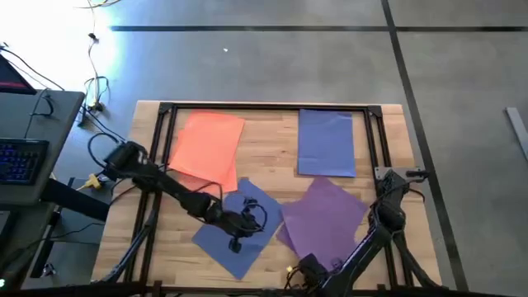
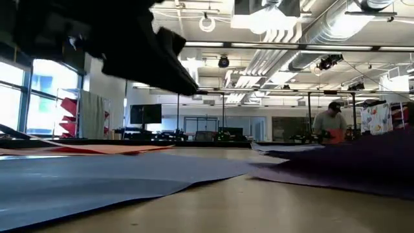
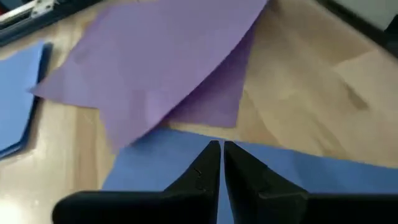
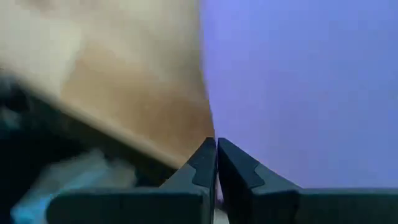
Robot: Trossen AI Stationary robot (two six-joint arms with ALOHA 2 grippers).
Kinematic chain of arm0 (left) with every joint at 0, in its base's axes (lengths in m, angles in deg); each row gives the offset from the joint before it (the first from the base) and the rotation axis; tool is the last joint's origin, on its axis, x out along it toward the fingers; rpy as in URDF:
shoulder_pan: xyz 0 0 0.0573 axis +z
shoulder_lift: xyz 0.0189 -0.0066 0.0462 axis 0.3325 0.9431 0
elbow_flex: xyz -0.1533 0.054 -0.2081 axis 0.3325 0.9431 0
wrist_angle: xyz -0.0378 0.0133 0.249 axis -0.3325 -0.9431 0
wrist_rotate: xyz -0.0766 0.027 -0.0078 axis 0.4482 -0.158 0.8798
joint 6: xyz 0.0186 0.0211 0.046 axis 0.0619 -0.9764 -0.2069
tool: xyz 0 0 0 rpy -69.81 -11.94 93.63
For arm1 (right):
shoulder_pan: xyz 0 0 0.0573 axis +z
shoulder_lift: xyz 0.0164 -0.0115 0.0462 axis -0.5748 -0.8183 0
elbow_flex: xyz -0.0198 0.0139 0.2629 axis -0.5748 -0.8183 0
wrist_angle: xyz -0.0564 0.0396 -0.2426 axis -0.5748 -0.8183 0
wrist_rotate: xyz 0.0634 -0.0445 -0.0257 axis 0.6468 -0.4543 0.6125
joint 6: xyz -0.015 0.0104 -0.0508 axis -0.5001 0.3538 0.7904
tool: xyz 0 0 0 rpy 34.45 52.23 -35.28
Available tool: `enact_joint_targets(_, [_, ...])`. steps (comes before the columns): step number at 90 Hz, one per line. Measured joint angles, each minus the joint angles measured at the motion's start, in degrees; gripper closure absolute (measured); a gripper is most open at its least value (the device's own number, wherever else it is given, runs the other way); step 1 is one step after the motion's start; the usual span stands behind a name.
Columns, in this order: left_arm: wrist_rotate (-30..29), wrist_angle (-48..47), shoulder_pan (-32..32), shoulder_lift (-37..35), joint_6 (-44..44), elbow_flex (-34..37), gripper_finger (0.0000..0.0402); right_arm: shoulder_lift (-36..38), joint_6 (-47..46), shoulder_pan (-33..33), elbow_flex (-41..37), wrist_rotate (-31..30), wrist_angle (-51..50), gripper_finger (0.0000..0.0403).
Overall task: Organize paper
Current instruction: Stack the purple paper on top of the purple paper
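Orange paper (image 1: 206, 144) lies flat at the far left and a blue stack (image 1: 326, 142) at the far right. A loose blue sheet (image 1: 239, 227) lies near the middle, next to overlapping purple sheets (image 1: 326, 216). My left gripper (image 3: 221, 149) is shut and hangs over the loose blue sheet (image 3: 168, 162), pointing toward the purple paper (image 3: 161, 56). In the low view it stays above the paper. My right gripper (image 4: 216, 146) is shut at the purple sheets' near edge (image 1: 307, 262). My right gripper pinches a purple sheet by its edge (image 4: 210, 127) between its two fingertips, near the sheet's corner at the table's near side. One layer or several, I cannot tell. In the low view the purple paper (image 2: 362, 158) rises off the table toward that side.
A black frame (image 1: 272, 107) runs along the table's far edge and down both sides. Bare wood (image 1: 272, 165) shows between the orange and blue stacks. A desk with a keyboard (image 1: 21, 157) stands off the left edge. A person (image 2: 331, 123) stands far back in the room.
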Motion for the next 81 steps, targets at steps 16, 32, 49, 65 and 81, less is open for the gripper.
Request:
enact_joint_targets(16, [0.1,8.9,0.9,5.6,-1.1,0.0,0.0402,0.0,-7.5,-0.7,0.0,-6.7,-2.5,0.0403])
enact_joint_targets(32, [-0.7,14.5,2.2,9.6,-3.0,-0.3,0.0402,0.0,-5.7,-1.3,0.4,-5.7,-1.7,0.0403])
enact_joint_targets(49, [-4.8,12.8,2.9,14.6,-3.6,-6.4,0.0402,0.0,-7.8,-0.2,0.4,-4.1,-2.3,0.0403])
enact_joint_targets(65, [-3.9,1.1,3.3,20.7,-1.1,-16.0,0.0402,0.0,-8.1,0.1,0.4,-3.7,-3.3,0.0403])
enact_joint_targets(81, [1.2,-4.9,3.3,24.7,2.7,-23.5,0.0402,0.0,-7.9,0.2,0.4,-0.6,-3.9,0.0403])
